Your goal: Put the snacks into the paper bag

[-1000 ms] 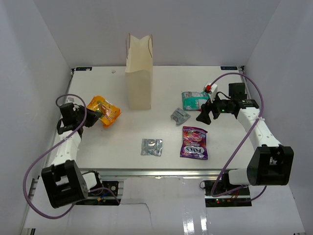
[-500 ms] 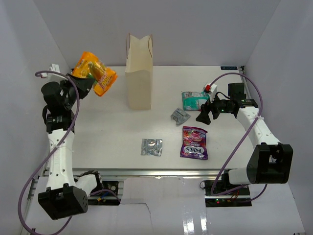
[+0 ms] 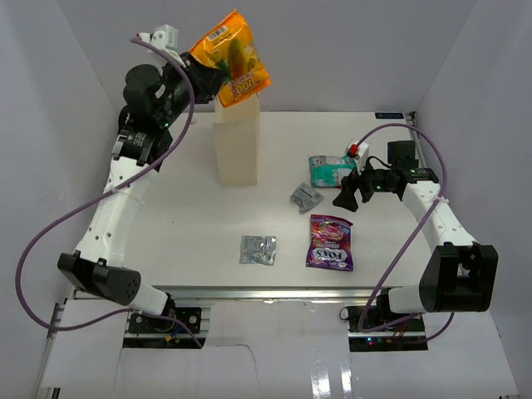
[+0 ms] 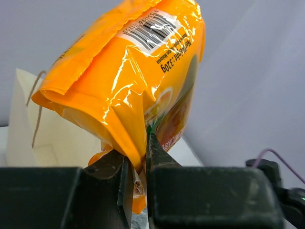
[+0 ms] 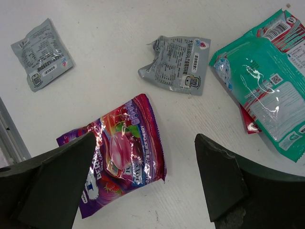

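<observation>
Left jaws are clamped on one edge of the orange packet (image 4: 128, 81), which I hold raised; from overhead it overlaps the top of the upright paper bag (image 3: 237, 145). Right jaws stand apart, empty, above the purple-pink packet (image 5: 119, 155) on the desk (image 3: 183, 241). The teal-and-white packet (image 5: 267, 95) and two silver-grey packets (image 5: 178, 64) (image 5: 42, 53) lie near it.

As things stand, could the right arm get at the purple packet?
Probably yes: the right gripper hangs open over the purple packet, which lies flat on the table with nothing on it or between them.
</observation>
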`<state>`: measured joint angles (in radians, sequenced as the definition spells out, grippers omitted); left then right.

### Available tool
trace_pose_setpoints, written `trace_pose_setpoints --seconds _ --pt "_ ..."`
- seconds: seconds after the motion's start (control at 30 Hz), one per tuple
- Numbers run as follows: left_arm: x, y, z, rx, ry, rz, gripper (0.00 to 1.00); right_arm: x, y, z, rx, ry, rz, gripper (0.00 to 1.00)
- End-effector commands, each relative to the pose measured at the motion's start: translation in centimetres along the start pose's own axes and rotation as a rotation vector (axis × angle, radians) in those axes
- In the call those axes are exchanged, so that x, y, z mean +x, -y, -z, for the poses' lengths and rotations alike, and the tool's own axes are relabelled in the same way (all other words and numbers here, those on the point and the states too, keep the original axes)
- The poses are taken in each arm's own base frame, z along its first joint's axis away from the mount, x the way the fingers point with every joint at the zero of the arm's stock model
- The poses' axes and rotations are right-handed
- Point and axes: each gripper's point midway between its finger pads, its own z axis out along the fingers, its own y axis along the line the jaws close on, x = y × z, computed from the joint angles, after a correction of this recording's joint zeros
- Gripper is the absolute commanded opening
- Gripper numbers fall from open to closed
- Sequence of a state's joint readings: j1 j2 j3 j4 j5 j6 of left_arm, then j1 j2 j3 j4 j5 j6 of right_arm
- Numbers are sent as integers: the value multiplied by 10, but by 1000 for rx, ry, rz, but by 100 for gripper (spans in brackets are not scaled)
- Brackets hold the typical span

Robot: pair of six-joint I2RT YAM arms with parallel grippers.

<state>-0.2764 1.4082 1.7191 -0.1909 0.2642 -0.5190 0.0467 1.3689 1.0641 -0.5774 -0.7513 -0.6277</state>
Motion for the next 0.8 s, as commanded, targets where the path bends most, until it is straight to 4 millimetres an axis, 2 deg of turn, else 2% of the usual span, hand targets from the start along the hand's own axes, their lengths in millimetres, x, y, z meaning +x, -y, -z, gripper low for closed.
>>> trace_pose_setpoints --seconds 0.0,0.07,0.27,0.43,0.67,0.77 --pt "-43 -5 -14 -118 139 -143 0 -7 -1 5 7 21 11 90" --pt "-43 -11 -24 -149 141 -168 0 -6 -1 5 10 19 10 90" --pt "-48 -11 -26 -193 173 -193 0 -3 1 4 15 11 6 90" --pt "-59 4 -16 -159 228 -194 0 -3 3 3 13 12 0 90" --pt "-91 40 7 -54 314 -156 0 1 3 1 7 2 -10 90" --pt "-99 39 11 -78 345 -159 0 2 3 -1 1 1 -15 90"
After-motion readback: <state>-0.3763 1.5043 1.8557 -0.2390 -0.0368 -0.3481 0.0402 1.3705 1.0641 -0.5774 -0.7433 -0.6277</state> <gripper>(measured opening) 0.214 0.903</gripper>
